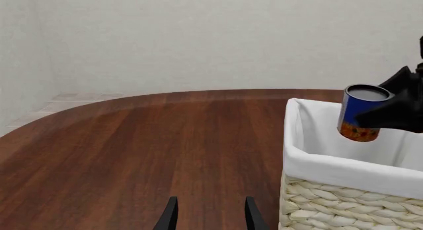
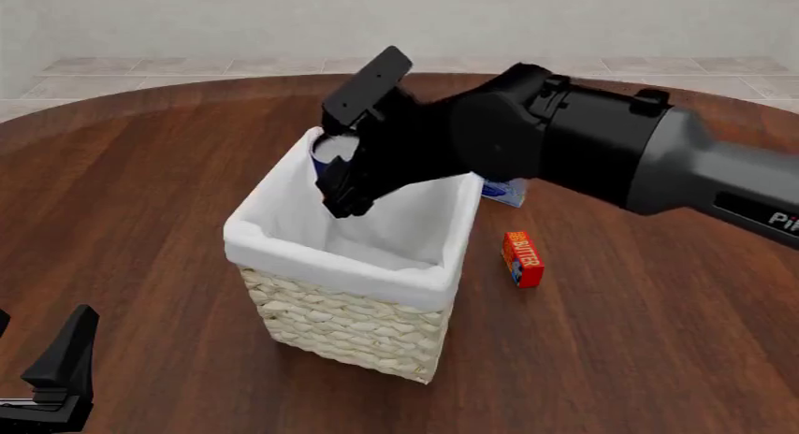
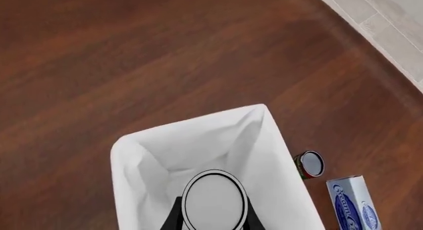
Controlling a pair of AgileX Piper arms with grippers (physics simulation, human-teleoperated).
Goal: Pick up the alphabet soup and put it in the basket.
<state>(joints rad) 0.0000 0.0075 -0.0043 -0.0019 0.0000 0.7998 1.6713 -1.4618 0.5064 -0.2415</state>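
A dark, reddish wooden table point(image 2: 150, 219) with a rounded far edge fills the scene, pale floor tiles and a plain wall beyond it. At its centre stands the wicker basket point(image 2: 355, 326), its white cloth liner folded over the rim. The right gripper point(image 2: 335, 167) reaches in from about two o'clock and holds the alphabet soup point(image 1: 361, 113) over about the middle of the basket's opening; the can hangs tilted, its base roughly level with the rim. The right gripper's fingers point(image 3: 173, 217) sit closed against the can's sides, one on each flank, and in the right wrist view the silvery lid covers part of the liner-lined cavity below. To place it well, the arm would probably do best to lower the can straight down past the liner before letting go, since it is already well inside the rim. The left gripper point(image 1: 208, 215) waits low at seven o'clock of the table, fingers parted and holding nothing. A red-orange box point(image 2: 523, 258) lies on the table at three o'clock of the basket, a blue-and-white box point(image 3: 353, 205) just beyond it, and a small red can point(image 3: 308, 164) nearby.
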